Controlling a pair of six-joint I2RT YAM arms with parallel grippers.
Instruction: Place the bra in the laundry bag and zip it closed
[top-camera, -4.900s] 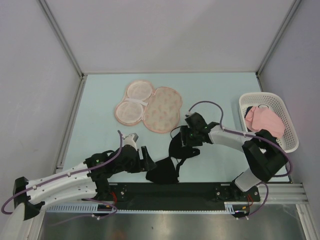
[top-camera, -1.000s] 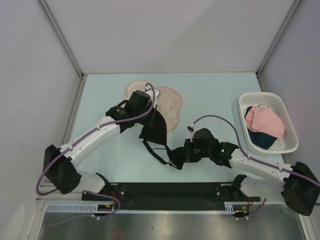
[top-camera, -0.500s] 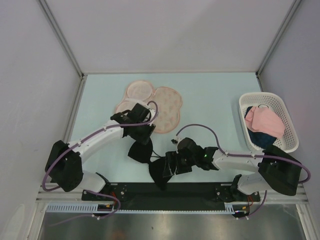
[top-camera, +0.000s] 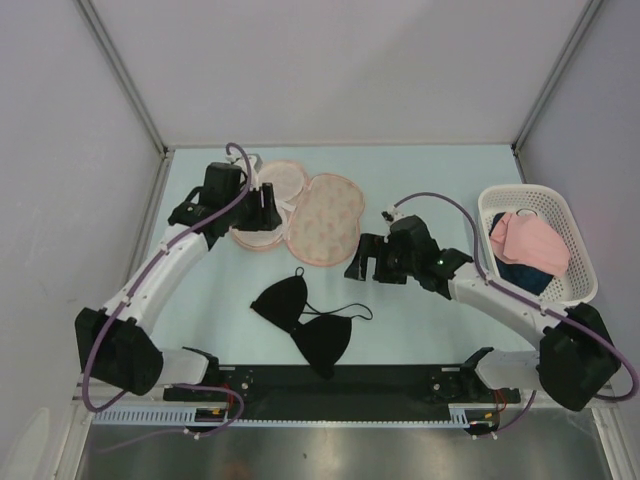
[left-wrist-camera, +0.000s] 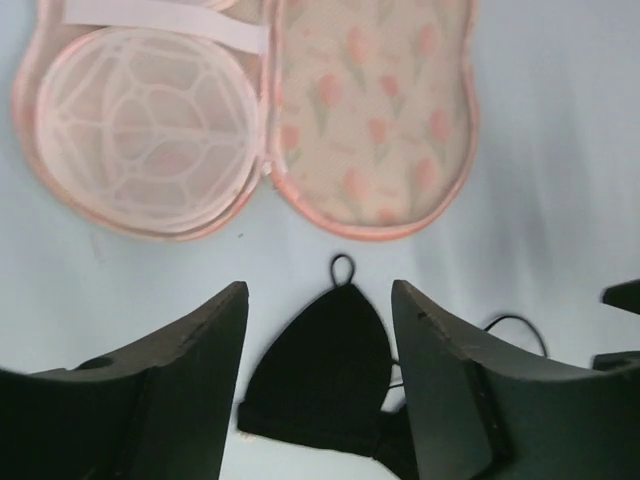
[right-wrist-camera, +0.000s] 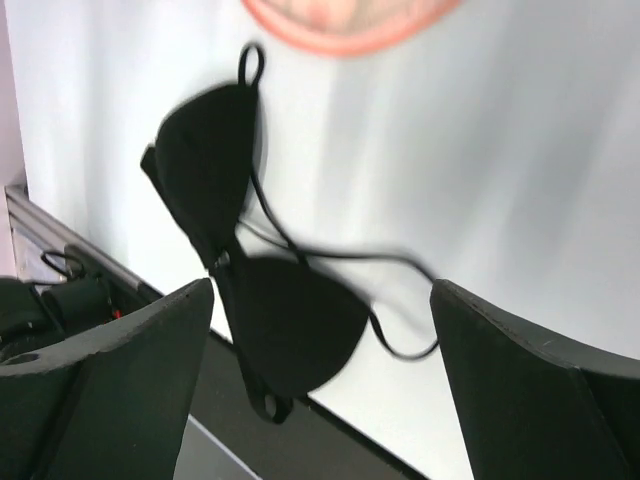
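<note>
The black bra (top-camera: 305, 318) lies spread flat on the table near the front edge, free of both grippers. The peach laundry bag (top-camera: 322, 218) lies open beyond it, its pale mesh-lined half (top-camera: 262, 205) on the left. My left gripper (top-camera: 264, 206) is open and empty, raised over the bag's left half. In the left wrist view one bra cup (left-wrist-camera: 325, 372) shows between the open fingers, with the bag (left-wrist-camera: 370, 110) above. My right gripper (top-camera: 361, 260) is open and empty, right of the bag. The right wrist view shows the bra (right-wrist-camera: 262, 300) close up between the open fingers (right-wrist-camera: 320, 285).
A white lattice basket (top-camera: 578, 285) stands at the right edge, holding a pink cloth (top-camera: 528, 240) and a dark blue cloth (top-camera: 520, 277). The black base rail (top-camera: 400, 380) runs along the front; the bra's lower end (right-wrist-camera: 268, 405) overlaps it.
Both grippers have let go of the bra, which now lies flat on the table. The left arm has moved back over the bag. The right arm has risen almost straight up.
</note>
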